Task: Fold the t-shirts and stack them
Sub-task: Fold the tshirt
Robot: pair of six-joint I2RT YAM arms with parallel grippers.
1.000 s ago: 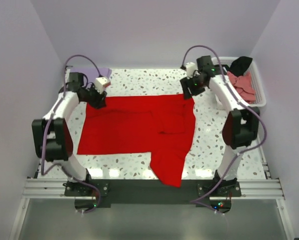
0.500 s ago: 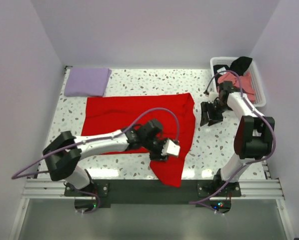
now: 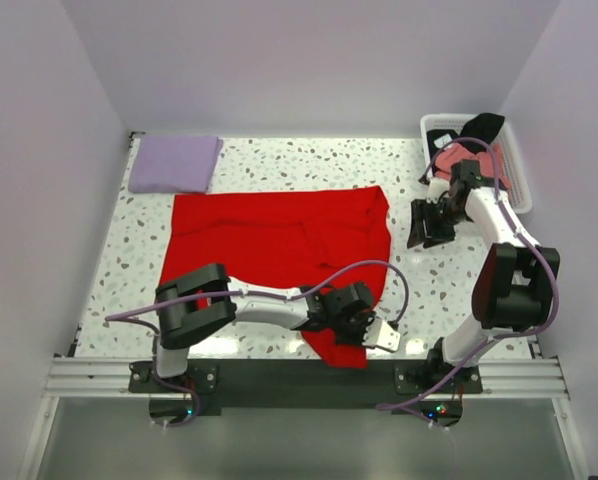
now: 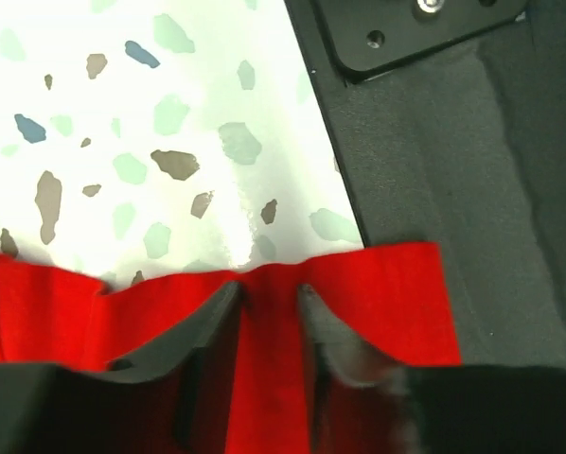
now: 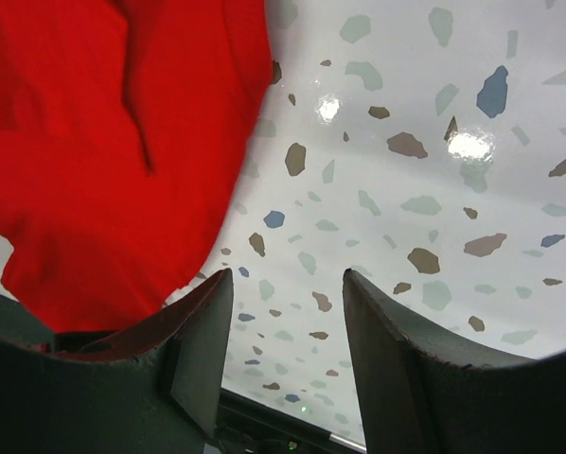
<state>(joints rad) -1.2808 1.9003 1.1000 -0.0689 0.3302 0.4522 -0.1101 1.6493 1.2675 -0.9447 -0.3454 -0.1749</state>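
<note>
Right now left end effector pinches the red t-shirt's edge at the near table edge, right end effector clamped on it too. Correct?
Half right. The left end effector does pinch the red t-shirt at the near table edge, but the right end effector is open and holds nothing: the right wrist view shows it spread above bare speckled table, beside the shirt.

Bright, even overhead light; soft shadows. Glare spots on table [image 3: 239, 345], esp. near edge. Red shirt [image 3: 279, 235] oversaturated. Left wrist cam: fingers [image 4: 188, 333] blurry, out of focus.
</note>
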